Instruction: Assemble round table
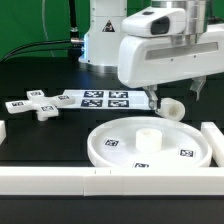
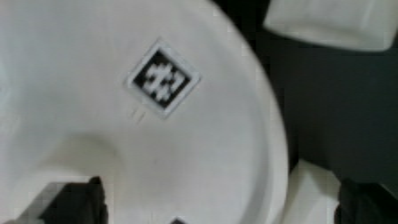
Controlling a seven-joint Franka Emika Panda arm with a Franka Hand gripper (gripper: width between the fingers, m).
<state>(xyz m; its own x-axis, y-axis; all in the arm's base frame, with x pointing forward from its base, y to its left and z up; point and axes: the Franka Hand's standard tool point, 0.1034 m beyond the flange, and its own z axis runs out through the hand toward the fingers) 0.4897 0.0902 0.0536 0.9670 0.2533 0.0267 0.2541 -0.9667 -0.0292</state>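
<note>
Round disc [image 1: 122, 132], one, cylinder leg [image 1: 172, 108], one, cross-shaped piece [image 1: 42, 105], one

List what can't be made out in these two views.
- Exterior view: end effector is open, but it is hard to tell whether it touches the cylinder leg.
- Wrist view: round disc is blurred and cut off by frame edges; its tag is unreadable.
- Wrist view: white object is cut off by the edge and unidentifiable.

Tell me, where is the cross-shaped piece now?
In the exterior view's left, the cross-shaped piece lies flat on the table, next to the marker board and beyond the round disc.
</note>
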